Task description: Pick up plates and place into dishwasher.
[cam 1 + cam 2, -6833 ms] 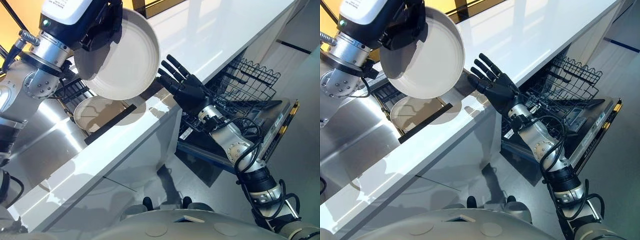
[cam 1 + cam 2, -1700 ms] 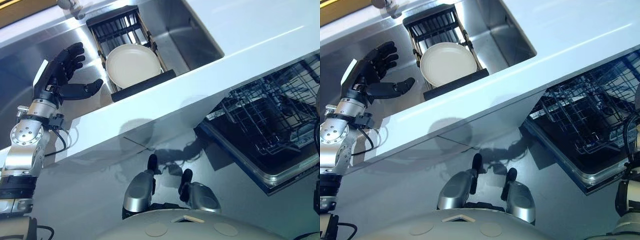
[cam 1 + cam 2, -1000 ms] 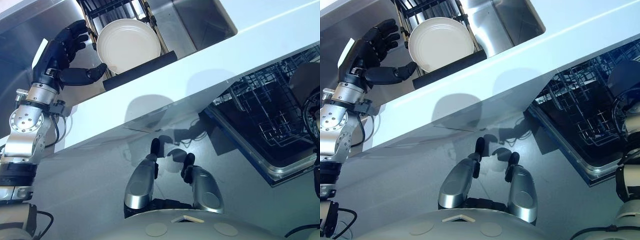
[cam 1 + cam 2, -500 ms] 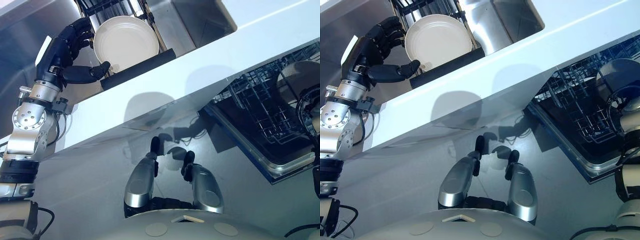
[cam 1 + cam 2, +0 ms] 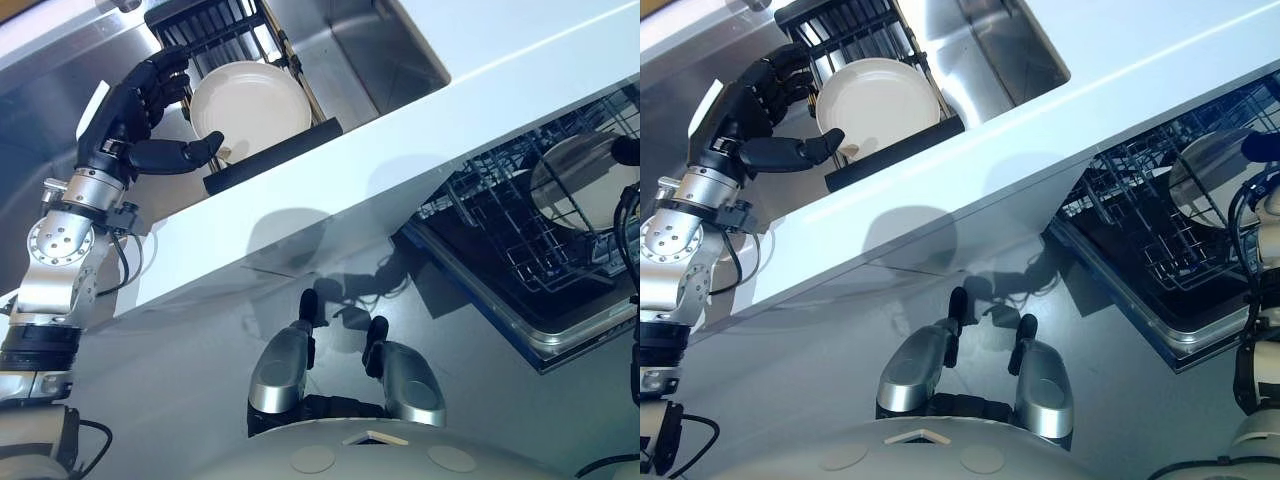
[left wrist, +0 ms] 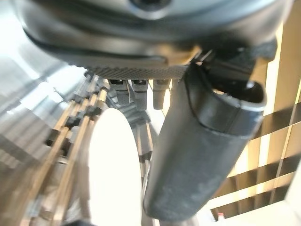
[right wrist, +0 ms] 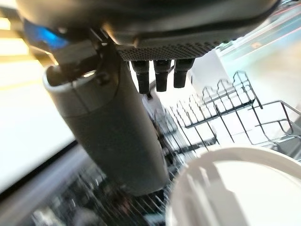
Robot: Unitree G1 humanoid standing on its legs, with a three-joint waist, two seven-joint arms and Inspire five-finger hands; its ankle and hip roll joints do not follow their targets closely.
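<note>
A white plate (image 5: 250, 108) lies flat in the black rack (image 5: 215, 30) inside the steel sink (image 5: 330, 50). My left hand (image 5: 125, 125) is open just left of it, fingers level with the plate's rim and thumb (image 6: 202, 141) reaching toward its lower edge; the plate (image 6: 115, 169) shows past the thumb. A second white plate (image 5: 575, 185) sits low among the wires of the dishwasher rack (image 5: 500, 235). My right hand (image 5: 1265, 145) is at that plate's upper right edge, and its thumb (image 7: 113, 127) lies against the rim (image 7: 235, 188).
The white counter (image 5: 480, 70) runs between the sink and the open dishwasher. The dishwasher door (image 5: 560, 335) lies open below the wire rack, whose tines (image 7: 221, 113) stand close around the plate.
The right hand has carried its plate down and left into the dishwasher rack. The left hand has opened and come down beside the sink plate, thumb reaching toward its lower edge. The camera has shifted slightly.
</note>
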